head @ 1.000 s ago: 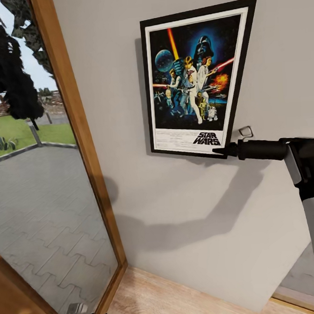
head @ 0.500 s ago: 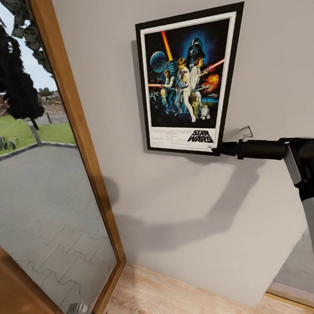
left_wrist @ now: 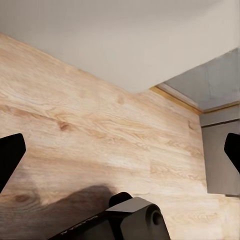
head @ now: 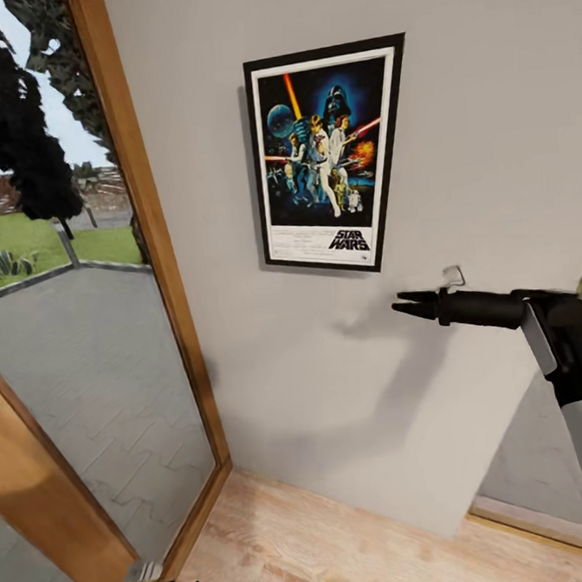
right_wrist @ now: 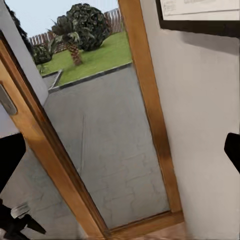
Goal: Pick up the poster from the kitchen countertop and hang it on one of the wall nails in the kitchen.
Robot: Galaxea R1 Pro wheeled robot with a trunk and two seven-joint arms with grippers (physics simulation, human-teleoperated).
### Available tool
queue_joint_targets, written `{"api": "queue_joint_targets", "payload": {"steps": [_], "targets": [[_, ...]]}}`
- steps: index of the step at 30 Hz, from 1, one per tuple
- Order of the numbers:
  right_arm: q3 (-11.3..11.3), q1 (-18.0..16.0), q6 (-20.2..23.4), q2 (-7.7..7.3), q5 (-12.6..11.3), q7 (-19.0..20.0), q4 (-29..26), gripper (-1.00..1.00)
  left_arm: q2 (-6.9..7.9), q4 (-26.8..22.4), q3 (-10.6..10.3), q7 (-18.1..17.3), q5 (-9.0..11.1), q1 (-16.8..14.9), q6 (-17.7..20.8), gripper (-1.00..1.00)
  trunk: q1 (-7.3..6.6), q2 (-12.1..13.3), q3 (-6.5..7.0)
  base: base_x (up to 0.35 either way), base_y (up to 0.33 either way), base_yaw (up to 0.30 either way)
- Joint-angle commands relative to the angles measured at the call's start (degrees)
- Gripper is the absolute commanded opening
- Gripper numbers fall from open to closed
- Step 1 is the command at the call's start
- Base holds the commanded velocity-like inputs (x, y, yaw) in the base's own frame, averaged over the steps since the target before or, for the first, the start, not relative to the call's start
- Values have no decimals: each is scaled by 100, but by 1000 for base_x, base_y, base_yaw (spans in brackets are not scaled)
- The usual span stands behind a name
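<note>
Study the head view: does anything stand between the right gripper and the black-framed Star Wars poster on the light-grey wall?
Nothing visible does. The right gripper hangs below and to the right of the black-framed Star Wars poster, with only bare light-grey wall between them. The poster already sits flat against the wall, untouched by the gripper.

Light-grey wall carried the poster, hung flat & upright beside wooden window frame; wood-plank floor ran below.
</note>
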Motion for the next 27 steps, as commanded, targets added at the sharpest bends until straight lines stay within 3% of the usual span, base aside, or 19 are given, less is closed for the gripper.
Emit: {"api": "queue_joint_targets", "payload": {"steps": [1,3,5,6,11,14,16,18,22,23,24,25,27], "targets": [[-22,124,-60,-1,-45,7,-1,100,5,-2,-31,-12,57,-5,45,100,3,-14,-12,-79,-21,0],[-102,746,-518,-1,-163,12,-5,100,5,2,-28,-25,57,-5,42,100,3,-14,-12,-38,-10,0],[-119,1044,-647,-1,-187,11,-6,100,5,4,-27,-29,61,-5,42,100,3,-14,-12,-19,-5,0],[-129,1357,-776,-1,-203,10,-1,100,4,5,-28,-32,63,-5,41,100,3,-14,-12,-11,-3,0],[-136,2148,-1232,2,-224,-4,110,100,-1,7,-32,-37,74,-5,45,100,3,-14,-12,-6,-2,0],[-138,2663,-1646,0,-225,-13,516,100,-2,7,-34,-42,88,-5,48,100,3,-14,-12,-2,-1,0],[-143,2931,-2076,-11,-216,-11,1524,100,-28,13,-38,-33,100,-5,56,100,3,-14,-12,0,0,0],[-144,3056,-2675,-45,-199,-12,2917,100,-148,17,-39,-5,107,-5,66,100,3,-14,-12,0,0,0],[-139,3093,-3442,-74,-185,-22,4054,100,-253,133,-34,4,105,-5,62,100,3,-14,-12,0,0,0],[-130,3102,-3813,-82,-180,-38,4614,100,-287,284,-34,6,107,-5,58,100,3,-14,-12,0,0,0],[-117,3110,-4179,-90,-175,-159,5350,100,-316,496,-31,6,110,-5,54,100,3,-14,-12,0,0,0],[-81,3570,-4543,-65,-167,-2544,6557,100,-345,1597,-11,21,113,-5,38,100,3,-14,-12,0,0,0],[-80,3673,-4549,-51,-168,-2959,6584,100,-348,1752,-13,36,112,-5,-18,100,3,-14,-12,0,0,0]]}}
